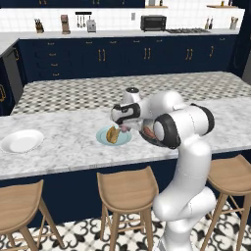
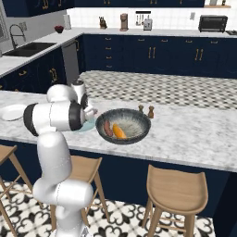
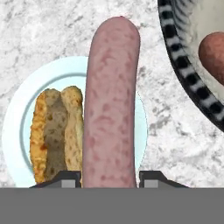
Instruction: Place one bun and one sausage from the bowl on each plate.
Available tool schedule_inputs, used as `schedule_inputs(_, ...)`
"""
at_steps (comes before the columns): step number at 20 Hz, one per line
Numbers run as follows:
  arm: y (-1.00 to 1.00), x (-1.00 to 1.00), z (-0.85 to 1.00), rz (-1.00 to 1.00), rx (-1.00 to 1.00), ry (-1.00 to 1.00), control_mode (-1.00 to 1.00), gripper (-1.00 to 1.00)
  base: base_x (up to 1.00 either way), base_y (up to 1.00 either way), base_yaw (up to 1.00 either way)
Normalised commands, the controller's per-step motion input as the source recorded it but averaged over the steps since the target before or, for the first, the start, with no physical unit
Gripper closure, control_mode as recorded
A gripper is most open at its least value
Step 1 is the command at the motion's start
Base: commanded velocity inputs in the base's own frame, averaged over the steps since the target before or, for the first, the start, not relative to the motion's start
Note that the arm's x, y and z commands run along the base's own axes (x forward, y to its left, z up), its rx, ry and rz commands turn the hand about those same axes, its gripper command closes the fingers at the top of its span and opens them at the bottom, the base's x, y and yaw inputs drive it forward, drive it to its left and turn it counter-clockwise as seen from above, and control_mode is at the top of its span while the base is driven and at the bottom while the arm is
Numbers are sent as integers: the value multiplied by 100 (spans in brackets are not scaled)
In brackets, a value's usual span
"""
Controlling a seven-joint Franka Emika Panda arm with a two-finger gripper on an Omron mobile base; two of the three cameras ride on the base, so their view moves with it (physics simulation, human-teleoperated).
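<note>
- While the gripper (image 3: 110, 177) is clamped on a sausage (image 3: 111, 105) above the light blue plate (image 3: 13, 131), we judge the main risk to be a poor drop: let go from this height, the round sausage could roll off the rim onto the tabletop (image 3: 43, 35).
- We also see a bun (image 3: 57, 131) already lying on that plate, just beside the sausage in the hand view; coming down off-centre could nudge the bun or leave the sausage propped on it.
- The grip sits at one end of the sausage, so we think it could swing or slip between the fingertips (image 3: 151, 177) if the arm moves sharply.
- In the hand view the sausage's long axis runs straight away from the gripper, its free end reaching past the plate's far rim; the bun lies roughly parallel to it.
- In the right base view the bowl (image 2: 139, 135) stands just beside the blue plate and holds another sausage (image 2: 107, 128) and another bun (image 2: 119, 132).
- A white plate (image 1: 20, 141) sits well apart on the tabletop, bare, so we judge the task not yet half done.
</note>
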Motion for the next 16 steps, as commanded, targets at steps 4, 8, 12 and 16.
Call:
schedule_inputs(4, 0, 23, -53, 8, -1, 0, -100, 100, 0, 0, 0)
schedule_inputs(8, 1, 25, -35, 7, 0, 0, -100, 100, 0, 0, 0)
schedule_inputs(12, 3, 28, -25, 7, 0, 0, -100, 100, 0, 0, 0)
schedule_inputs(16, 0, 0, -19, 7, 0, 0, -100, 100, 0, 0, 0)
